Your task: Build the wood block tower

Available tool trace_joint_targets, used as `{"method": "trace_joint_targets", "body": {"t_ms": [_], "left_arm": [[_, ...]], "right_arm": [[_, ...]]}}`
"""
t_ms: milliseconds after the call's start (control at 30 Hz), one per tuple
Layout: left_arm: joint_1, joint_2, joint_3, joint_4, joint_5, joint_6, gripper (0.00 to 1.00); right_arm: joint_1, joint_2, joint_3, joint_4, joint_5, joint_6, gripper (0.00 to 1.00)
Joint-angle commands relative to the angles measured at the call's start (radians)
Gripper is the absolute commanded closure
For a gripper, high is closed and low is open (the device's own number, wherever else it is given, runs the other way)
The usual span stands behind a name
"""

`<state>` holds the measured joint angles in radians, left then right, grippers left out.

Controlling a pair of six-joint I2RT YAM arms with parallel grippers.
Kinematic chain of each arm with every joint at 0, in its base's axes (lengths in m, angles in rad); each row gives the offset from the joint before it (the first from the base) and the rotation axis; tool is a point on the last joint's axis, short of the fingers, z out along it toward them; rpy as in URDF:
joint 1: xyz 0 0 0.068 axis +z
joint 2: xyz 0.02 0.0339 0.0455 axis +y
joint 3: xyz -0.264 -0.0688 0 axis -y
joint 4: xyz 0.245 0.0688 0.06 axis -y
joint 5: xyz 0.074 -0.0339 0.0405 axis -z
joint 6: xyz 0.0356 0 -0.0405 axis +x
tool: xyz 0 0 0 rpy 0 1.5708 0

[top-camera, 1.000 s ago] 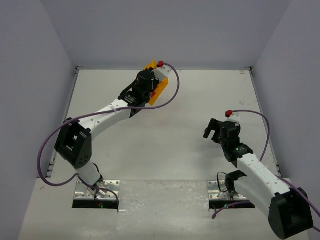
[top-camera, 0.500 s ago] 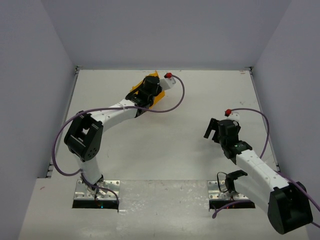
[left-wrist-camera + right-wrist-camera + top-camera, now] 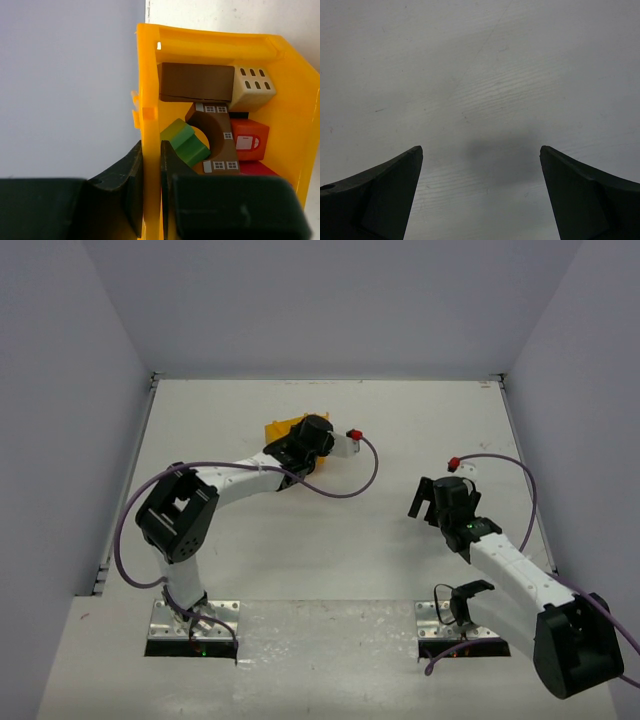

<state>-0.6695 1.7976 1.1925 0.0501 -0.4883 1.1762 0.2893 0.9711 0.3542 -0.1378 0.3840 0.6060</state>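
The wood blocks lie in a yellow-orange tray (image 3: 150, 100): a brown slab (image 3: 196, 82), a cream block with windows (image 3: 254, 87), a brown arch (image 3: 220, 140), a green block (image 3: 184, 141), an orange block (image 3: 248, 140) and a red one (image 3: 260, 169). My left gripper (image 3: 151, 150) is shut on the tray's side wall, one finger inside and one outside. In the top view the tray (image 3: 280, 430) shows only partly from under the left gripper (image 3: 300, 443). My right gripper (image 3: 425, 502) hangs open over bare table (image 3: 480, 90), holding nothing (image 3: 480, 148).
A purple cable with a red plug (image 3: 352, 434) loops beside the left wrist. Grey walls close the table off at the back and on both sides. Table surface lies between the two arms.
The left arm has drawn the tray from the back of the table toward the left and nearer, folding its elbow and turning its wrist. The right arm has barely shifted.
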Motion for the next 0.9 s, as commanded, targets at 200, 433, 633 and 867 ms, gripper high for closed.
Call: {"method": "trace_joint_targets", "body": {"t_ms": [200, 433, 633, 867], "left_arm": [[-0.033, -0.018, -0.048, 0.06, -0.117, 0.207, 1.0], [-0.057, 0.001, -0.09, 0.066, -0.252, 0.33, 1.0], [-0.068, 0.021, -0.087, 0.102, -0.343, 0.403, 1.0], [-0.082, 0.044, -0.107, 0.12, -0.425, 0.491, 1.0]], "right_arm": [[-0.006, 0.038, 0.065, 0.001, 0.017, 0.0, 0.01], [-0.006, 0.043, 0.068, -0.002, 0.018, -0.003, 0.01], [-0.006, 0.047, 0.068, 0.001, 0.019, -0.003, 0.01], [-0.006, 0.059, 0.072, -0.001, 0.017, -0.008, 0.01]]}}
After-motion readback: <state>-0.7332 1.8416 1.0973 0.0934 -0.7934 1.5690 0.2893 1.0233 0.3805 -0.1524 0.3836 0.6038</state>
